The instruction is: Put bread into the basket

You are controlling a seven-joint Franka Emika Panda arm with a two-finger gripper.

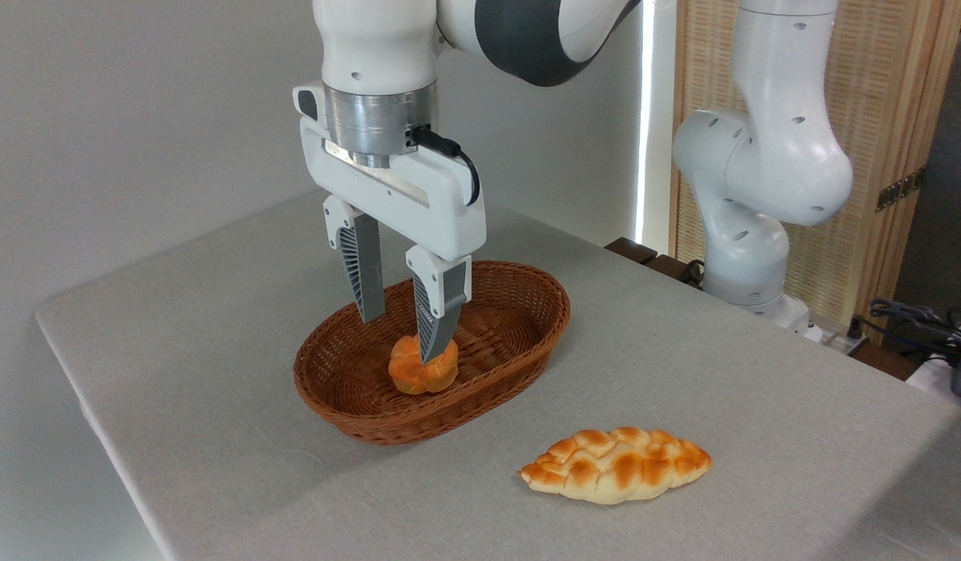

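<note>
An oval reddish-brown wicker basket (519, 308) sits in the middle of the table. A small round orange knotted bun (418, 372) lies inside it near the front wall. My gripper (402, 339) hangs over the basket, open, with its fingers pointing down. One fingertip stands in front of the bun's top and the other is behind it to the left; nothing is pinched between them. A long golden-brown braided loaf (616, 464) with pointed ends lies on the table, in front of and to the right of the basket, apart from the gripper.
The grey table (215, 351) has its left edge well away from the basket. The arm's white base (749, 257) stands at the back right, with cables and dark gear (932, 327) beyond the right edge. A wall is behind.
</note>
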